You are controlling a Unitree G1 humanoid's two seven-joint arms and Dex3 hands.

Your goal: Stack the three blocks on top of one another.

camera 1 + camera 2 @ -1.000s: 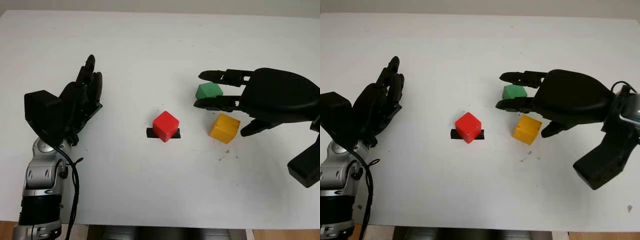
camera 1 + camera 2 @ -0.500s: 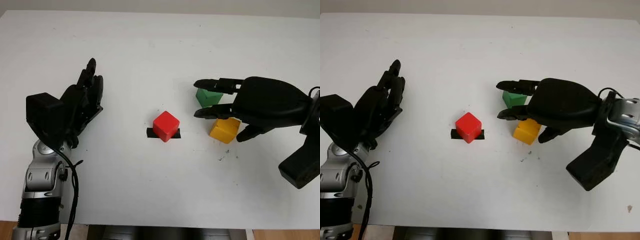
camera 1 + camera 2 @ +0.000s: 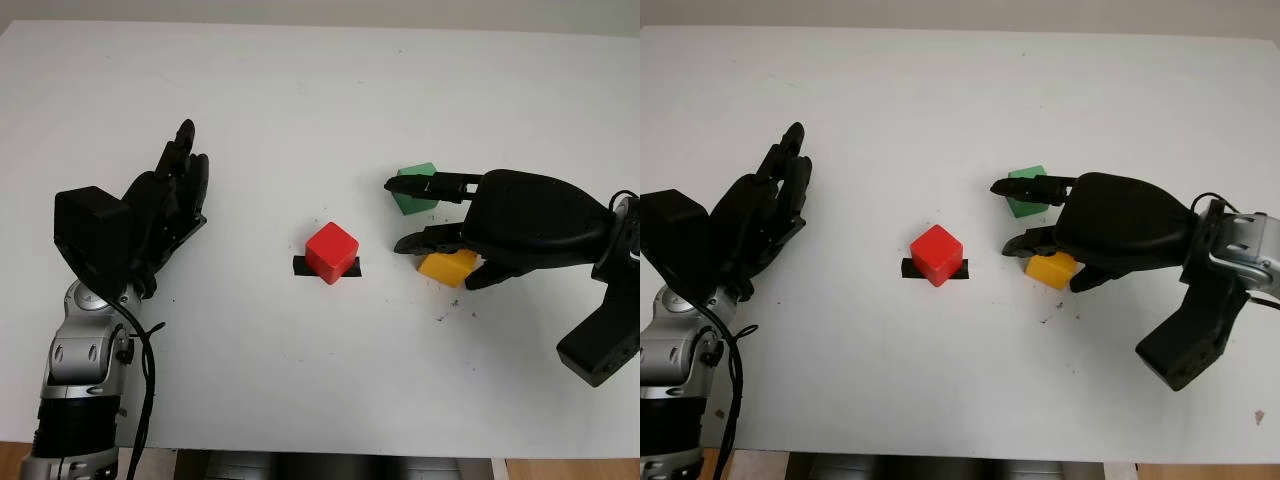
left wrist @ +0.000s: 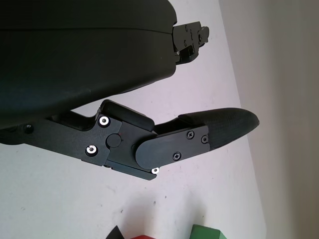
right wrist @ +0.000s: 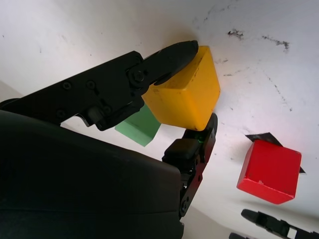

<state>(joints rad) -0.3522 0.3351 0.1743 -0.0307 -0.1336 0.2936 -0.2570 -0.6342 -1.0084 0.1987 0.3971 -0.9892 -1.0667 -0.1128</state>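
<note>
Now yellow block (image 5: 185, 94) between closing right hand (image 3: 470, 235) fingers (image 5: 167, 57); half a second ago hand only hovered over it, so grasp closing, lift next by my judgement. Green block (image 3: 416, 186) just beyond, under upper finger, near yellow. Red block (image 3: 331, 252) on black mark (image 3: 299, 266) mid-surface (image 3: 320, 90), well apart: likely stack base. Left hand (image 3: 165, 205) open, parked far left, unchanged. Nothing stacked yet.

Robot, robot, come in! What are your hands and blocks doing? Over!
Right robot hand closing on yellow block. Left robot hand open, parked. Red block, green block unstacked. Path clear.
</note>
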